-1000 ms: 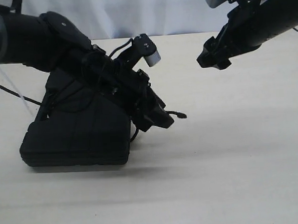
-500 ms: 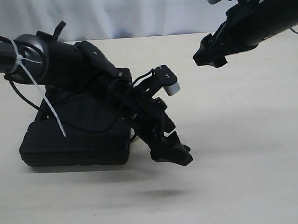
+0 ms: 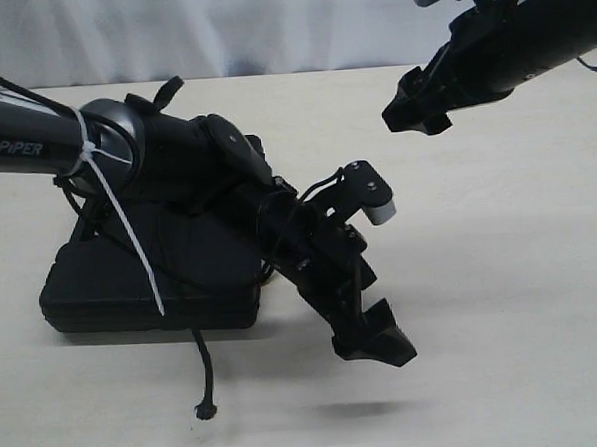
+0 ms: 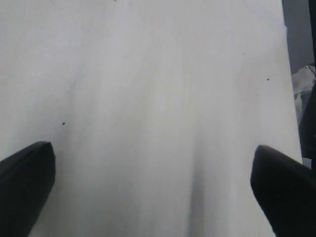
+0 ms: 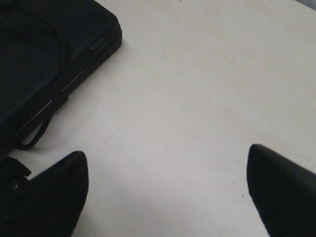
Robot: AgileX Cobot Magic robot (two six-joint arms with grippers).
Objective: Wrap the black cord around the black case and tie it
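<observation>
We hold our left gripper (image 3: 377, 348) wide and empty. The black cord (image 3: 204, 374) curves down onto the table in front of the black case (image 3: 91, 284). Our right gripper (image 3: 413, 112), also wide, is farther.

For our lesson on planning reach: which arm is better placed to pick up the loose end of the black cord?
Probably left: the left gripper is open and low near the black cord; the right gripper hangs high, far off.

Cream table (image 3: 503, 313), black cord (image 3: 206, 372), black case (image 3: 92, 294)
</observation>
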